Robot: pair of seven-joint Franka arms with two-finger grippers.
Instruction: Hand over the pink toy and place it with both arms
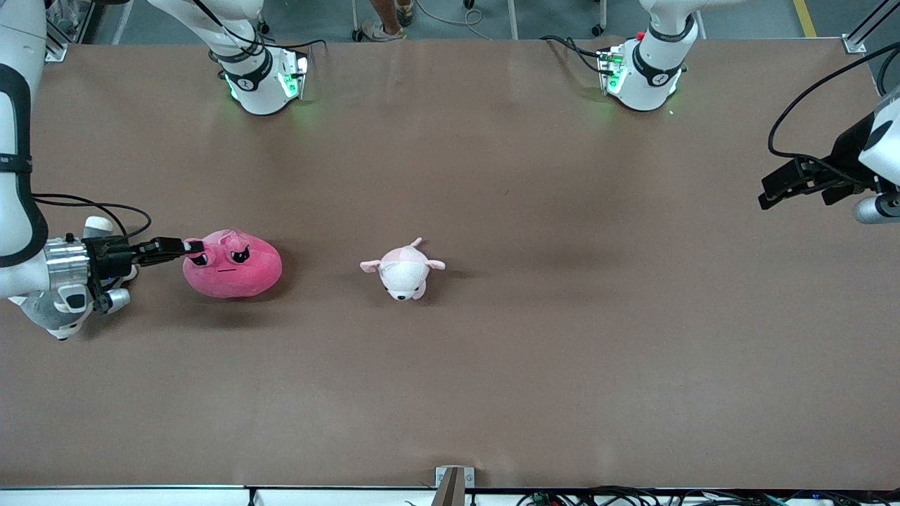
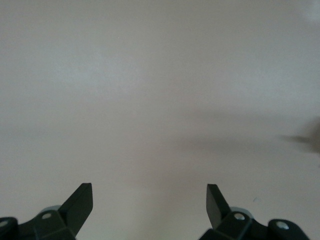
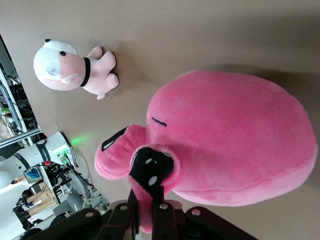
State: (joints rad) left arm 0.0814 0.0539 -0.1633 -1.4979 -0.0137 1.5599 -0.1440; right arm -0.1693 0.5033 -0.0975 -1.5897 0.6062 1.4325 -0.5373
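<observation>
I take the pink toy (image 1: 233, 265) as my landmark: it is held above the table (image 1: 492, 365) toward the right arm's end, face turned up toward the front camera, and as far as I can tell its body is clear of the table. The right gripper (image 1: 191, 247) comes in from the table's edge at that end and meets the toy at its edge, by the eyes. I read that as a pinch on a soft protruding bit, chosen because the plush body is too fat to span. In the right wrist view the toy (image 3: 225, 145) fills the frame and the right gripper (image 3: 149, 212) has its jaws nearly together, squeezing a fold of pink fabric right at one bulging black eye (image 3: 150, 167). So I judge the grasp made and the toy already lifted, its release about to come.

The small pale plush animal (image 1: 403, 269) sits beside the toy, toward the left arm's end, clear of it; I see no reason to disturb it.

The left gripper (image 1: 791, 184) waits well apart from the toy, up over the left arm's end of the table. Its wrist view shows the left gripper (image 2: 150, 202) with jaws spread wide, nothing between them, only bare table below
</observation>
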